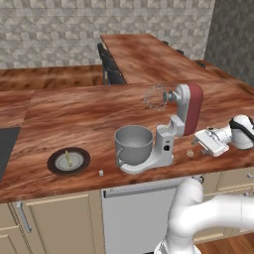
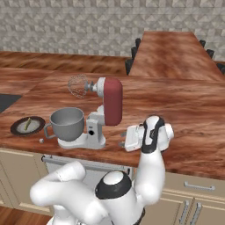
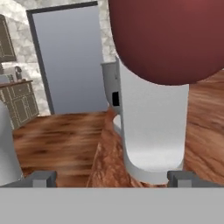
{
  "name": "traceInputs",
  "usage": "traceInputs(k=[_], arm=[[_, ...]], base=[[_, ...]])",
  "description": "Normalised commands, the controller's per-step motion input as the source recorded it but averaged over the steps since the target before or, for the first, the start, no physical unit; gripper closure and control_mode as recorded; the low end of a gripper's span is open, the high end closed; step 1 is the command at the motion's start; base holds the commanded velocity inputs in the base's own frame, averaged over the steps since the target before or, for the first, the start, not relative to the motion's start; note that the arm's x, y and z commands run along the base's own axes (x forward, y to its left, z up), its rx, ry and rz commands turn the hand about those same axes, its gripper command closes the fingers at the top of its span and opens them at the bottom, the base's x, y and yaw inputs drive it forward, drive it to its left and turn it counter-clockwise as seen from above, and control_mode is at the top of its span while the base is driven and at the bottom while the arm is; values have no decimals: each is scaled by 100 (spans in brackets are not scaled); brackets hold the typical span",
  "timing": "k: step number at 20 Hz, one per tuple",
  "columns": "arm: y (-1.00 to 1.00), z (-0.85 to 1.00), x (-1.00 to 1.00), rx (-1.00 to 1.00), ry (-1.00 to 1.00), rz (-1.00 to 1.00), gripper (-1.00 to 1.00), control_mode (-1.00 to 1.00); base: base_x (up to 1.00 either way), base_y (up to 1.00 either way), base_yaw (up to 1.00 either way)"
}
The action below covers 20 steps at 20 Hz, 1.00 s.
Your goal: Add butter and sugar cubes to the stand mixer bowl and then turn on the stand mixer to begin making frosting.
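White Franka arm's two-finger gripper (image 1: 198,140) hovers with jaws wide and empty just beside the dark red, pale-based stand mixer (image 1: 171,130). Its grey metal handled bowl (image 1: 133,143) looks empty: pale yellow butter stick (image 1: 69,158) sits on the dark round plate (image 1: 54,164), tiny white sugar cube (image 1: 101,173) on the wooden counter (image 1: 74,124). By my reckoning, nothing's added yet.
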Motion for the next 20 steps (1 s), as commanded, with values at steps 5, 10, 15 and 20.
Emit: traceInputs(k=[5,10,15,20], arm=[[9,-26,6,-3,-9,-7,-100,-100],[0,-23,14,-4,-3,-5,-100,-100],[0,-21,29,-4,-4,-2,-100,-100],[0,-26,41,-3,-3,0,-100,-100]], base=[[0,0,0],[0,0,0],[0,0,0],[0,0,0]])
